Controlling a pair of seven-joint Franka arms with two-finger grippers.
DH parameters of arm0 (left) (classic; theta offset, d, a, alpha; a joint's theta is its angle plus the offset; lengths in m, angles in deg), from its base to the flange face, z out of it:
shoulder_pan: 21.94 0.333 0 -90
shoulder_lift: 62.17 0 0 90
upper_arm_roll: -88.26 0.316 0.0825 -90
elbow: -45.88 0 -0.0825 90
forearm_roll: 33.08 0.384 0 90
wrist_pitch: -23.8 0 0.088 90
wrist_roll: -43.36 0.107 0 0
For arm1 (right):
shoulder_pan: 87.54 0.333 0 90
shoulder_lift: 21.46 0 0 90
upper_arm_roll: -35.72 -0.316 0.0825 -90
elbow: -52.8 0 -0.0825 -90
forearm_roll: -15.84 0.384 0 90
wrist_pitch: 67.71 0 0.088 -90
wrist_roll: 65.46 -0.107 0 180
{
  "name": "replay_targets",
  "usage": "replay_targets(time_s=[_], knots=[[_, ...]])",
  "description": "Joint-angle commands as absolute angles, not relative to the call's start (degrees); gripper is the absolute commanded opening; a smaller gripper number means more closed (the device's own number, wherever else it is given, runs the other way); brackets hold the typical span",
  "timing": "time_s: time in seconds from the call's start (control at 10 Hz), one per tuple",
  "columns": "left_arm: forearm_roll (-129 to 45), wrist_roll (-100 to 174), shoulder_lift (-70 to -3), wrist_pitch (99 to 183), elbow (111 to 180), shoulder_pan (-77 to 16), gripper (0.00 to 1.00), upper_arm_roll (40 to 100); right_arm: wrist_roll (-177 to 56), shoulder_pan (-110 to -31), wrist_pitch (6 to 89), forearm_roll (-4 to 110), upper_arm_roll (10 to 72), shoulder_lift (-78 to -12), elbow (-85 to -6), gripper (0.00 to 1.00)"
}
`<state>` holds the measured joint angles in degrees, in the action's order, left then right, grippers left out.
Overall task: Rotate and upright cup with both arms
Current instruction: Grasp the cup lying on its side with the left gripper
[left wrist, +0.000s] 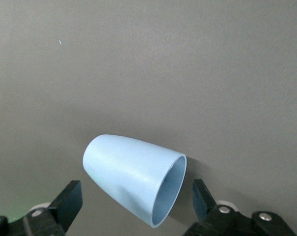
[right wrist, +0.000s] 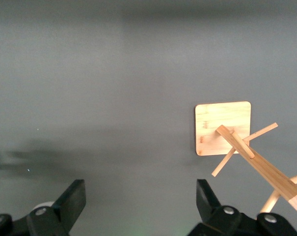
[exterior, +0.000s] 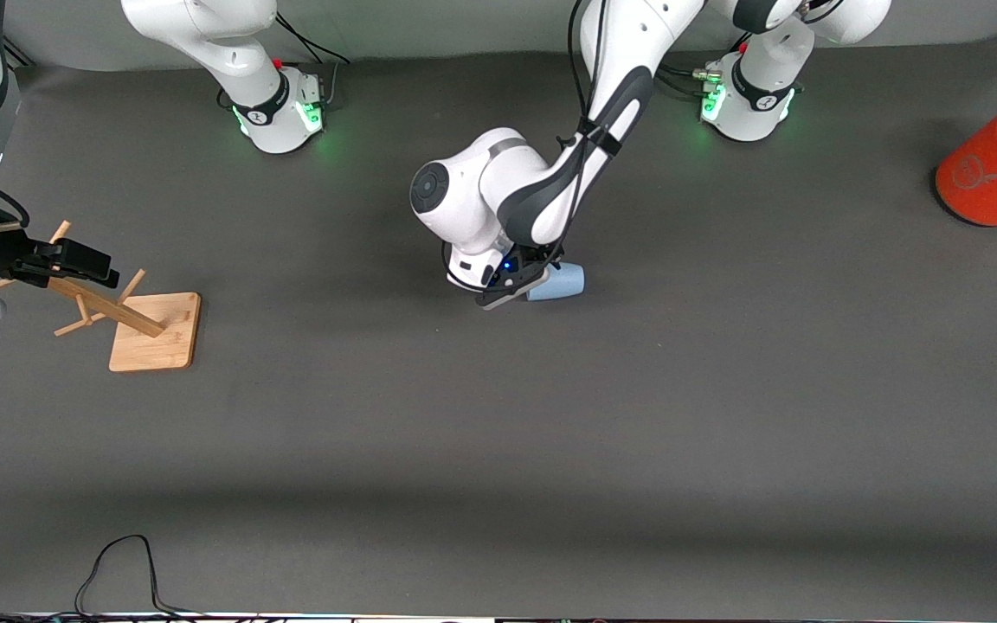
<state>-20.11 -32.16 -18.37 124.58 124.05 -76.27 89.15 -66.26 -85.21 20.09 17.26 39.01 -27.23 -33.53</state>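
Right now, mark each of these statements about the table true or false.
1. The cup lies on its side. True.
2. The left claw is shut on the cup. False: its fingers stand open on either side of it.
3. The right claw holds the wooden rack. False: it hangs open over the table beside the rack, holding nothing.
4. An orange can stands toward the left arm's end of the table. True.
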Motion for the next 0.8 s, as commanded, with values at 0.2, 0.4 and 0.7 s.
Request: replay_targets(time_s=[0.2, 0.4, 0.7], knots=[[-18.67, -32.58, -15.41, 121.8, 122.35, -78.37, 0.64, 90.1, -64.06, -85.16, 21.23, 16.72, 39.5, -26.03, -35.09, 1.0], [-18.14, -32.49, -15.41, 120.66, 122.35, -78.46, 0.4, 90.02, -64.14, -85.08, 21.23, 16.89, 39.41, -26.99, -34.39, 1.0], [-17.79, -32.4, -15.32, 118.38, 122.09, -78.55, 0.03, 89.93, -64.41, -85.08, 21.23, 17.07, 39.41, -27.44, -33.77, 1.0]])
